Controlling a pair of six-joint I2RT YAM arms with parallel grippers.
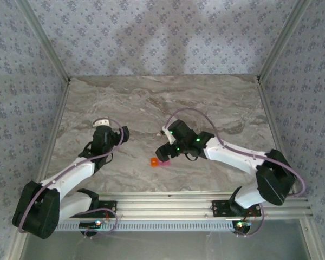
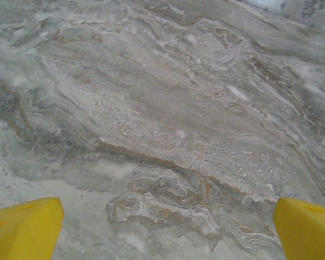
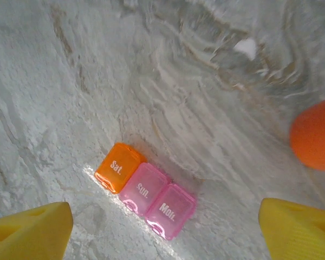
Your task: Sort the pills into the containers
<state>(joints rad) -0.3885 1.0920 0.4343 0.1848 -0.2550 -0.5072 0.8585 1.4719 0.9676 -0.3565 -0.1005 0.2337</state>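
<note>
Right gripper [image 3: 165,233] poised open above a strip of three pill boxes on a marble table [image 1: 151,103].

Your right gripper hangs with its yellow fingers [image 3: 30,233] spread wide, gripping nothing. The containers [image 3: 143,189] lie below and between them, clear of both: an orange box marked Sat., then two pink boxes marked Sun. and Mon., joined in a row, lids apparently shut. A blurred orange object [image 3: 314,138] sits off to the right. Your left gripper [image 2: 165,230], likewise wide open and empty, looks down on bare marble well apart from the boxes. Pale flecks on the stone may be pills or veining; it is too hard to tell. The step in hand looks like opening a lid. Descend slowly, work one fingertip at a lid's edge, and steady the strip, which will probably slide.
</note>
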